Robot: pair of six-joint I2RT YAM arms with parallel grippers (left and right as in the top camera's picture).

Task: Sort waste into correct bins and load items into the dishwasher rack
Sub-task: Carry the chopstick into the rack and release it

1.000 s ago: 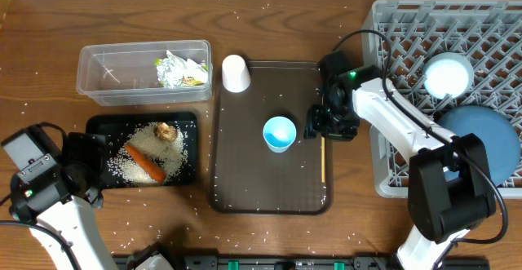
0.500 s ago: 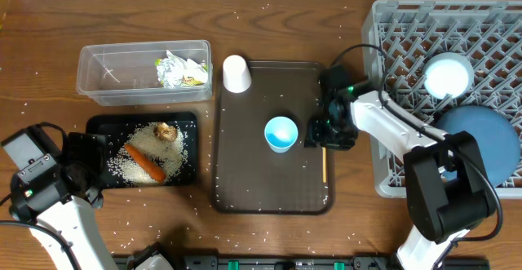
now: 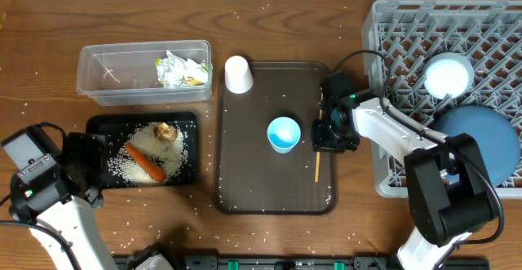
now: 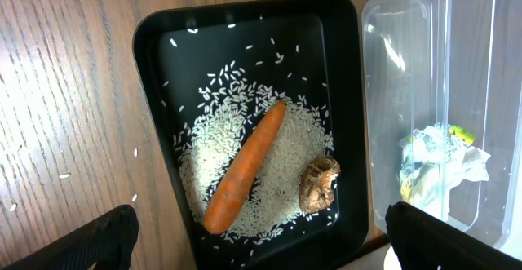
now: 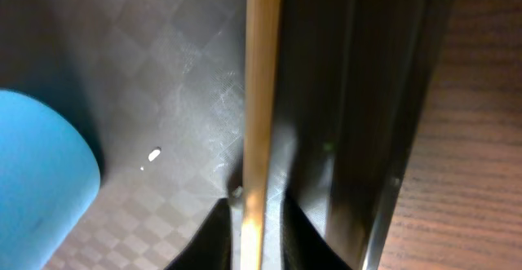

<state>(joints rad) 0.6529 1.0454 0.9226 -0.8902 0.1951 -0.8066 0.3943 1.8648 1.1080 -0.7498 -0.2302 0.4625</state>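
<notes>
1. right wrist view: the right jaws stand nearly together, fingertips (image 5: 210, 241) pressed to either flank of the wooden chopsticks (image 5: 259, 99), which run straight out ahead of them. it reads as a clamp, though i cannot tell whether both sticks or only one sit in it.
2. overhead, these jaws sit low at the rack-side edge of the brown serving tray (image 3: 245, 180). one free end of the sticks pokes out from under them toward the arm's base. the light-blue cup (image 3: 283, 133) stands just beside the jaws on the side away from the rack, and the tray's raised rim is just beside them on the other.
3. the step in hand is judged to be lifting the chopsticks for the grey dishwasher rack (image 3: 391, 25), near the jaws' outer side. rise straight up first to clear the rim, and check that both sticks come along.
4. the grip looks to be near the middle, so the free ends may sag or swing. turn slowly, away from the cup.
5. over the rack, avoid the white bowl (image 3: 448, 76) and blue plate (image 3: 489, 139). lay the sticks along the pegs nearest the jaws so they cannot slip through the grid.
6. the left jaws are wide apart and empty, with the black tray (image 4: 155, 58) holding the carrot (image 4: 245, 165) ahead of them. they can wait.
</notes>
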